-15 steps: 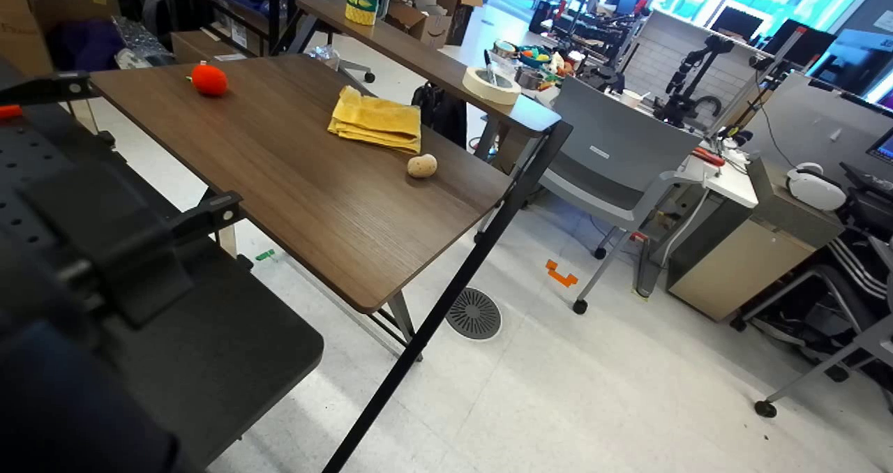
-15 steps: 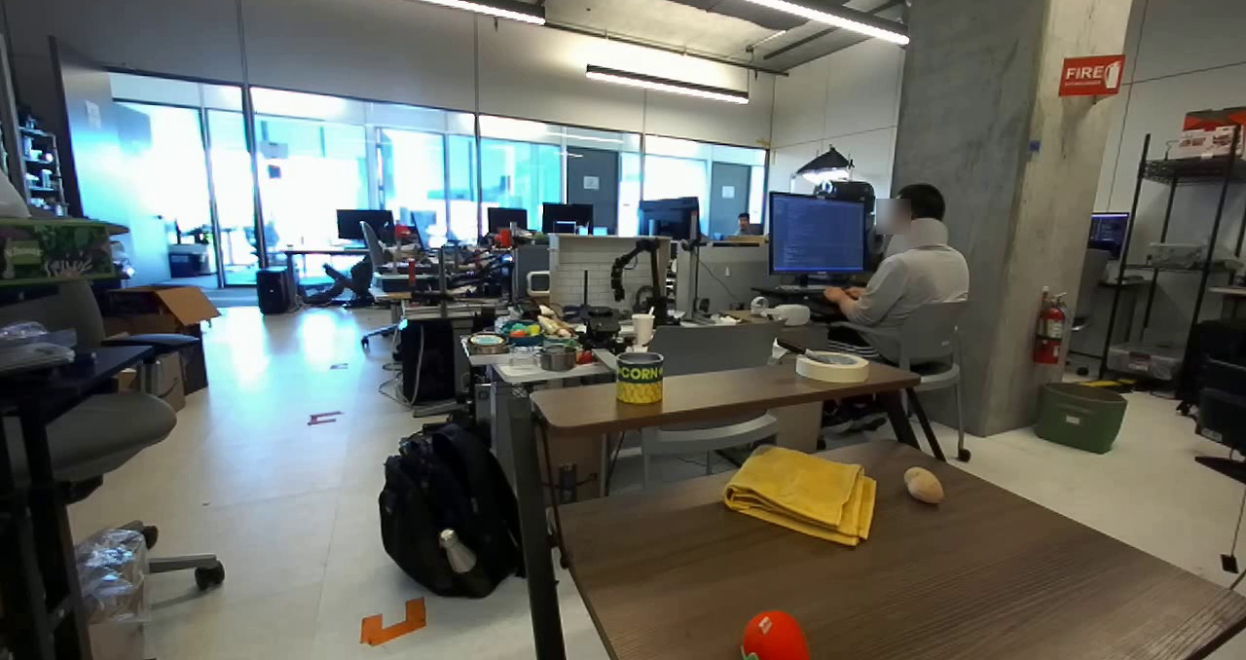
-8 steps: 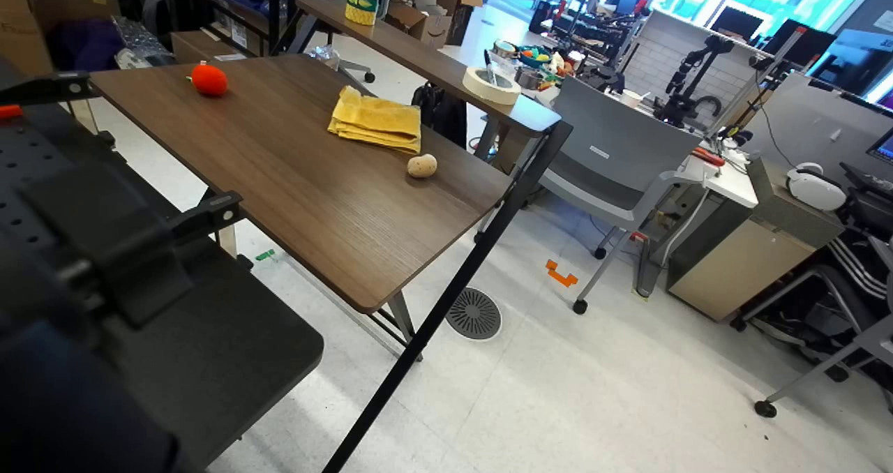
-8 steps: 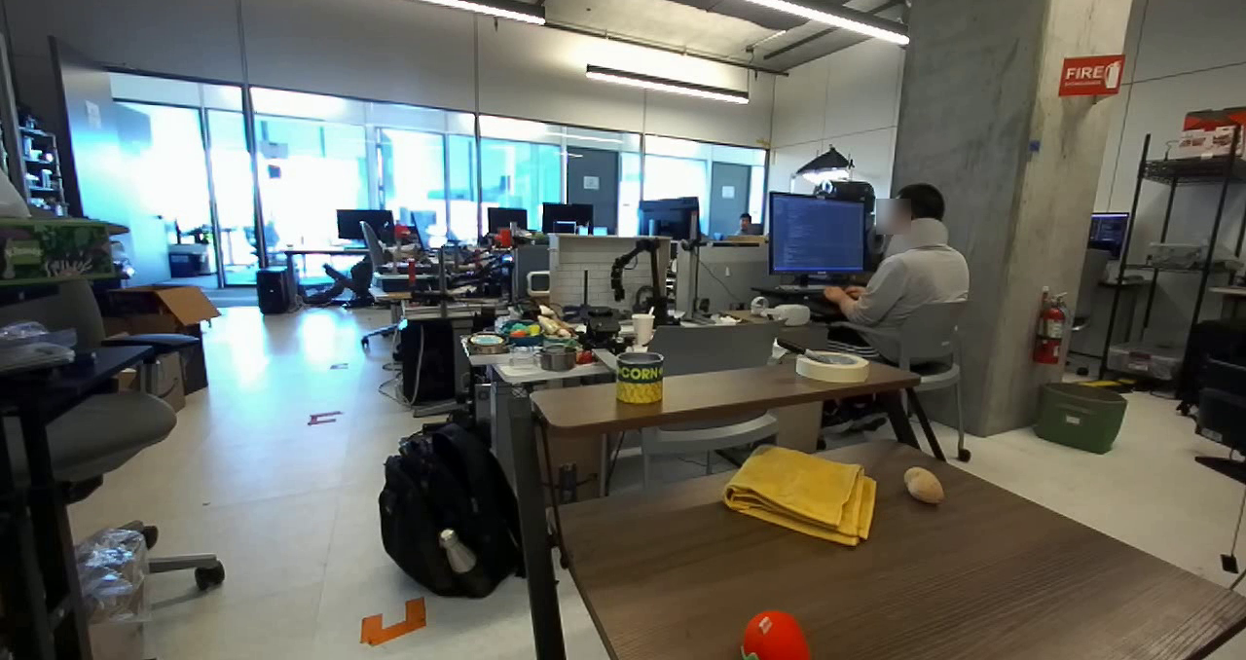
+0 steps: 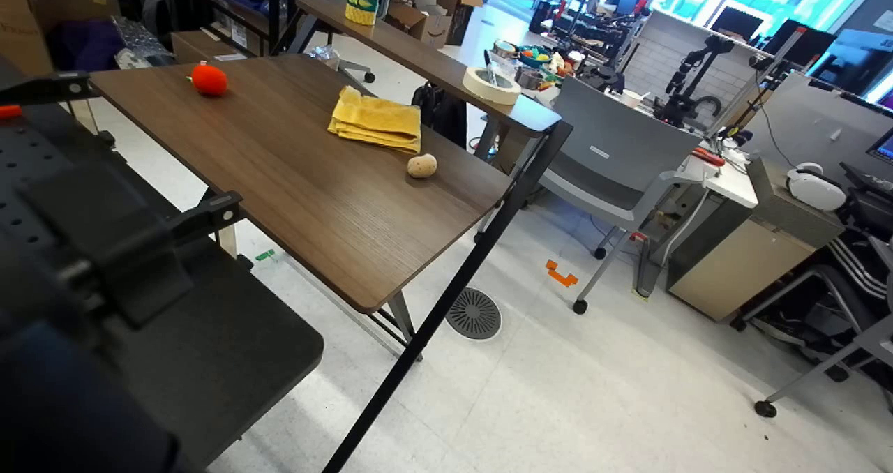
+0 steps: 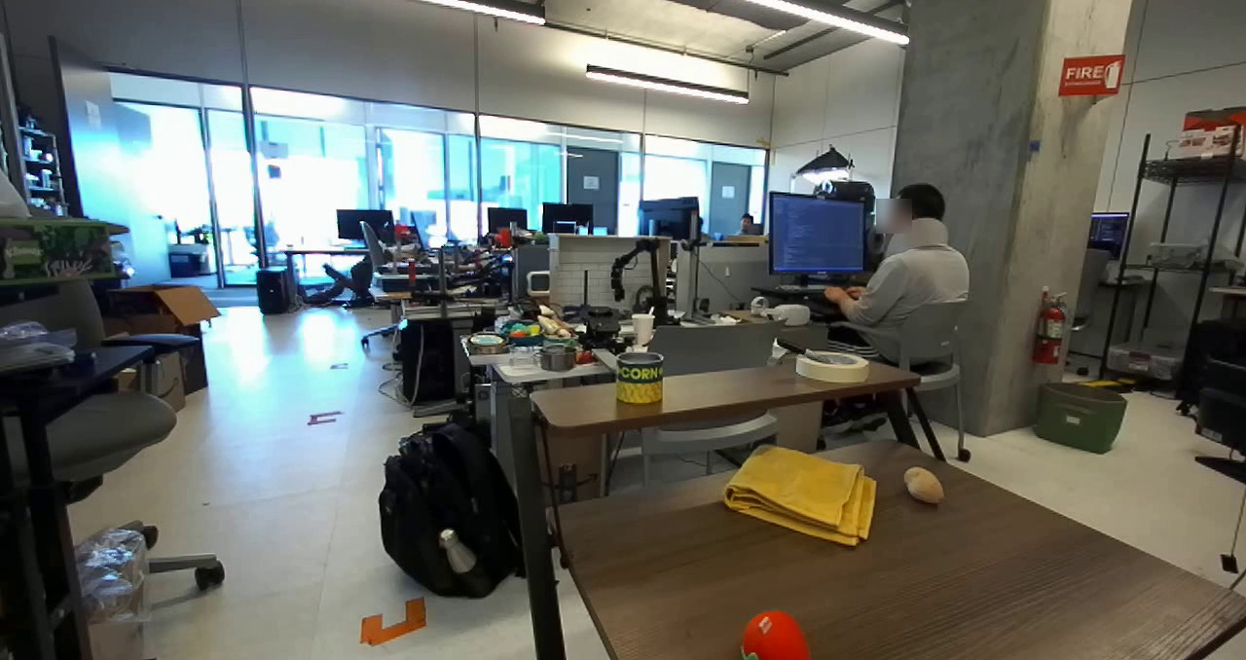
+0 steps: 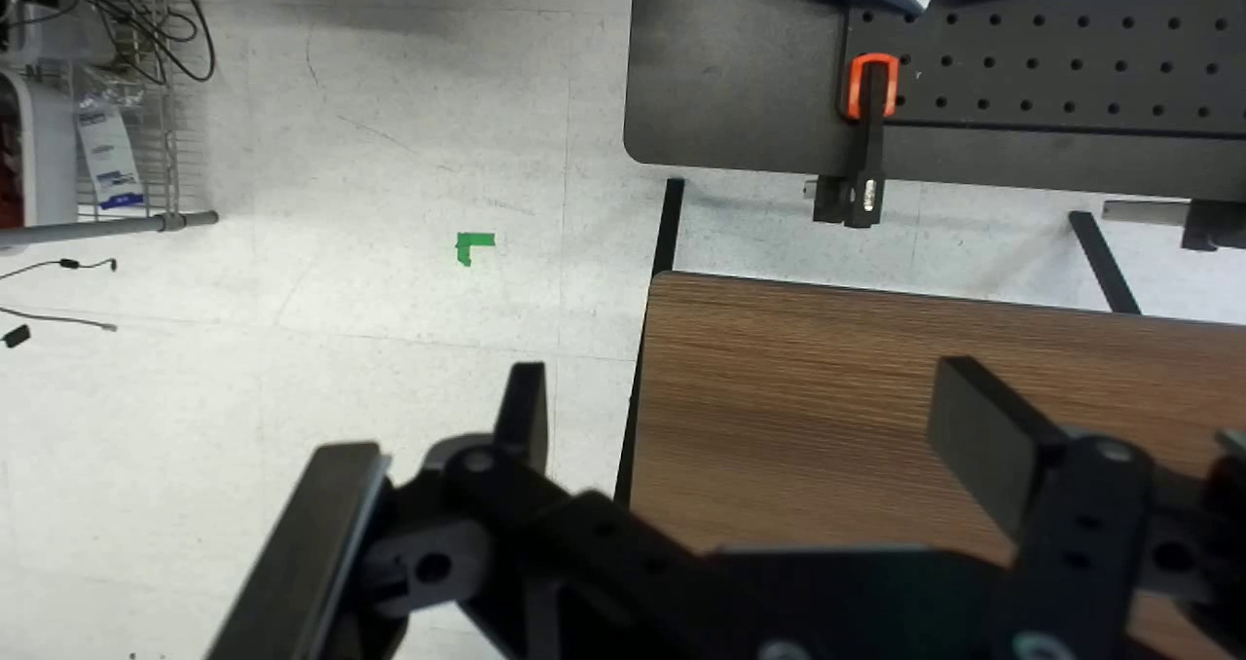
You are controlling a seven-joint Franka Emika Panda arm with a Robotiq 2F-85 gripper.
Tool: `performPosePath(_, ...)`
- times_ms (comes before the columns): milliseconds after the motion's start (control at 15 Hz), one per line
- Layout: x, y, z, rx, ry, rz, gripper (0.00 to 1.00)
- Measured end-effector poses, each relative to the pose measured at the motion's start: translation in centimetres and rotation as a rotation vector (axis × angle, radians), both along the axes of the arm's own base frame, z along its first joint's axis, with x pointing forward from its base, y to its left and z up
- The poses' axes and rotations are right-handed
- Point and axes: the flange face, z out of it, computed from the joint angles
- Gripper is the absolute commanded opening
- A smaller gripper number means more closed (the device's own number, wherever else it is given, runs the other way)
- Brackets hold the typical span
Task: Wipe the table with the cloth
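Note:
The table (image 5: 293, 173) has a dark brown wood-grain top; it also shows in an exterior view (image 6: 973, 582) and in the wrist view (image 7: 779, 348). The yellow cloth (image 5: 377, 121) lies folded near the table's shelf side, and shows in an exterior view (image 6: 803, 495). It is out of the wrist view. My gripper (image 7: 740, 387) is open and empty, its jaws wide apart. In the wrist view the gripper is above a corner of the table, one finger (image 7: 524, 412) over the floor and the other over the wood. The gripper does not show in either exterior view.
A tan ball (image 5: 422, 166) lies beside the cloth; a red ball (image 5: 209, 80) lies farther along the table. A raised shelf (image 5: 418, 58) carries a corn can (image 5: 361, 5) and a tape roll (image 5: 492, 86). A black mounting table with a clamp (image 7: 869, 134) adjoins the table across a gap.

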Motion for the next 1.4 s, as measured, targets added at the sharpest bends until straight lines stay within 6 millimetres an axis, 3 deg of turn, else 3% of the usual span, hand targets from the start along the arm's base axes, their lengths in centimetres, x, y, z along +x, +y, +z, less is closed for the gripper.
performPosePath(1067, 0.1, 0.1, 0.0, 0.007, -0.005, -0.001, 1.0)
performPosePath(1200, 0.7, 1.4, 0.0, 0.035, -0.03, 0.004, 1.0)
performPosePath(1400, 2.9, 6.5, -1.3, 0.094, -0.101, -0.109, 1.0)
